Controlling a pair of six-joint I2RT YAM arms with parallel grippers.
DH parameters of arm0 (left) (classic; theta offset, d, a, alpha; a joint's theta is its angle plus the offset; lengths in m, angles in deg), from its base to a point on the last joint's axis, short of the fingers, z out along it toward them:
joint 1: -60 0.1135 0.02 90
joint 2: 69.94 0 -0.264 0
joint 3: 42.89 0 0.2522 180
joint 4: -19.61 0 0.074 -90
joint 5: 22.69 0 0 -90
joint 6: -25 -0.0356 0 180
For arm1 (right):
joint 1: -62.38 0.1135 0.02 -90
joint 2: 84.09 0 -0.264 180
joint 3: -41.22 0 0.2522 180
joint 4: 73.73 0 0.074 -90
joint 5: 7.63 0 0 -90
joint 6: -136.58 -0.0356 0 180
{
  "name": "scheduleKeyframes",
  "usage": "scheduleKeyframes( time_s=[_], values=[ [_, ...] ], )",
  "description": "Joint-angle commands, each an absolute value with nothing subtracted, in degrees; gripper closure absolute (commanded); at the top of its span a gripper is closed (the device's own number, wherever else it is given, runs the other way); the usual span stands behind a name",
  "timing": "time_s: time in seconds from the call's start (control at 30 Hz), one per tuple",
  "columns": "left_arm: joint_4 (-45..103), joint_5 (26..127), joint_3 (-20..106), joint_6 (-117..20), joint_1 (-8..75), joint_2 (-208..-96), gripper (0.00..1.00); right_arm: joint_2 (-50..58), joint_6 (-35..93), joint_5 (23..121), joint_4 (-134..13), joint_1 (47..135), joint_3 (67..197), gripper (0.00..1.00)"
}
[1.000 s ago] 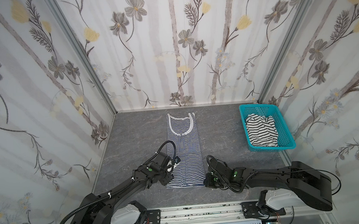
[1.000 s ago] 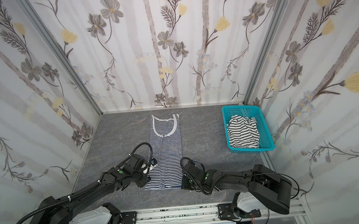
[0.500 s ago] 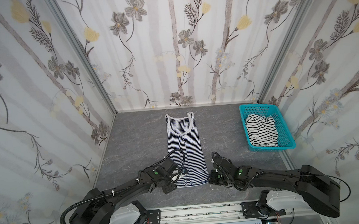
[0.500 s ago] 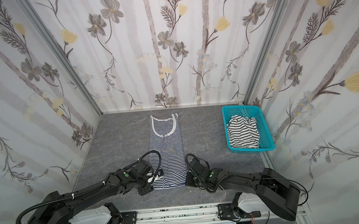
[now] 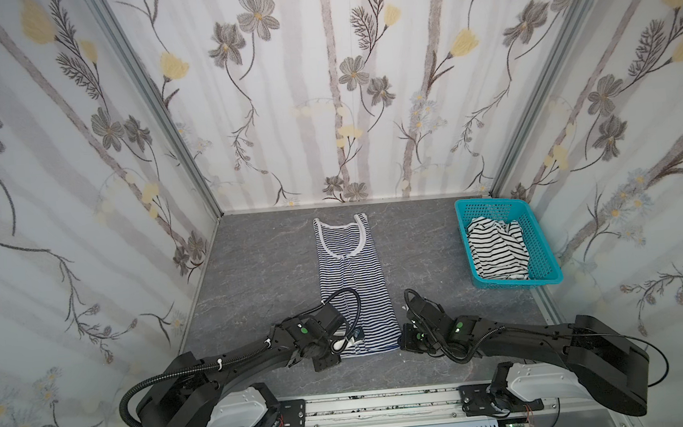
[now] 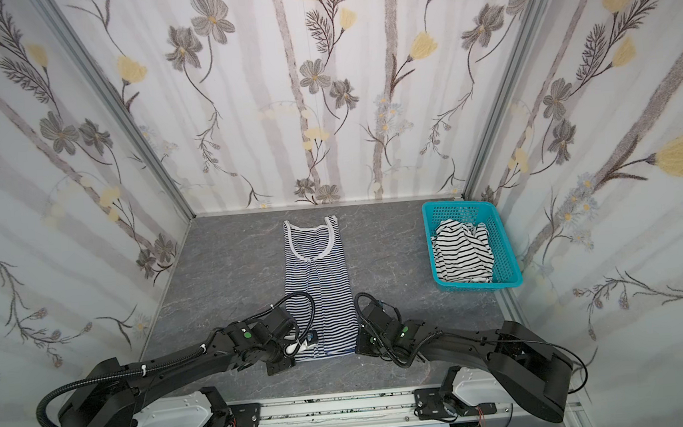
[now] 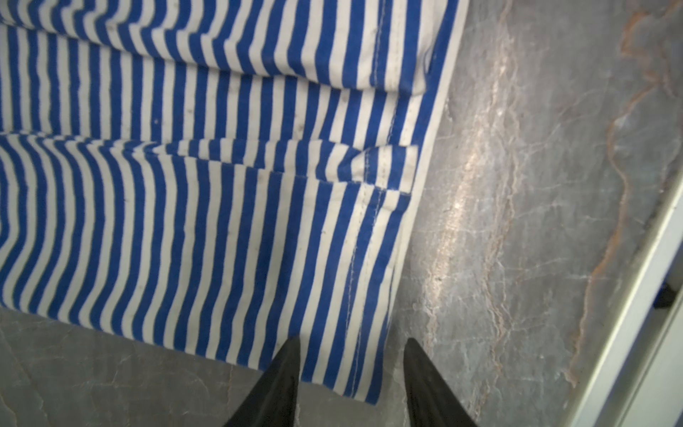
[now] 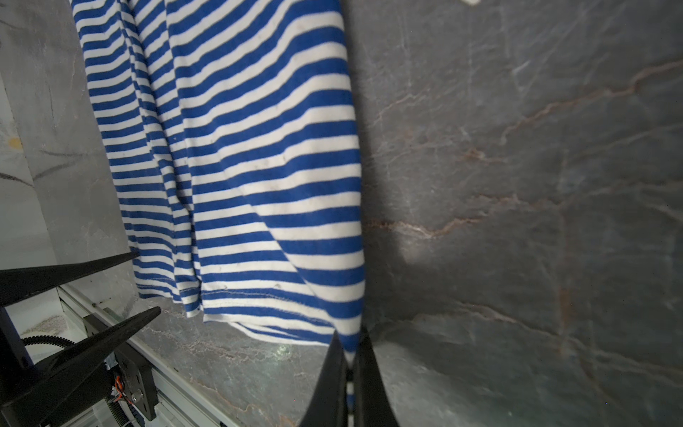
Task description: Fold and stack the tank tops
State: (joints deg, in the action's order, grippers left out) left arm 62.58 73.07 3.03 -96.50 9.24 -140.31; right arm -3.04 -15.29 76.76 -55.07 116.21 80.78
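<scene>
Fine-striped top (image 5: 350, 272), already narrowed lengthwise, lies on the table (image 5: 261, 271). The right gripper (image 8: 350, 340) clamps one hem corner, and the left gripper (image 7: 352, 340) straddles the other, jaws apart. Judged left to do: cross-fold and stacking, as the wide-striped top (image 5: 496, 248) lies crumpled in the basket (image 5: 516, 283).

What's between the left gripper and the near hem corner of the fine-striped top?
Nothing visible. The left gripper, jaws open, straddles that corner of the top, flat on the table. The right gripper is shut on the other hem corner.
</scene>
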Motion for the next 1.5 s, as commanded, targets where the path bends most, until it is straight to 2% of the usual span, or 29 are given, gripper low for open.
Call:
scheduleKeyframes(
  time_s=[0.0,0.37,0.43,0.57,0.8,0.93,1.13,1.3,1.47],
  values=[
    [63.7,73.9,3.2,-97.3,8.9,-140.4,0.56,-2.6,-15.0,77.4,-56.7,116.2,81.0,1.00],
    [63.3,71.9,2.8,-99.4,8.6,-143.4,0.53,-3.1,-15.0,77.3,-56.6,116.1,81.1,1.00],
    [63.2,71.1,2.4,-100.6,8.6,-143.8,0.58,-3.6,-15.2,77.4,-56.4,116.1,81.0,1.00],
    [62.9,69.5,1.8,-102.5,8.6,-145.4,0.75,-4.4,-15.3,77.5,-56.1,115.8,80.5,1.00],
    [63.2,72.2,3.3,-102.5,8.5,-145.6,0.99,-5.1,-15.1,77.7,-55.5,115.5,80.5,1.00],
    [65.5,77.3,6.1,-101.3,8.1,-145.1,1.00,-7.1,-15.4,78.0,-53.9,115.5,79.7,1.00],
    [72.1,83.2,10.2,-99.5,5.4,-143.6,1.00,-15.9,-17.0,78.6,-47.4,114.9,80.6,1.00],
    [74.3,78.9,14.7,-99.9,6.3,-142.3,1.00,-19.4,-14.7,78.7,-42.3,113.5,87.4,1.00],
    [75.8,76.4,20.6,-102.3,9.8,-140.9,1.00,-17.2,-10.2,78.4,-38.2,108.3,94.3,1.00]
  ],
)
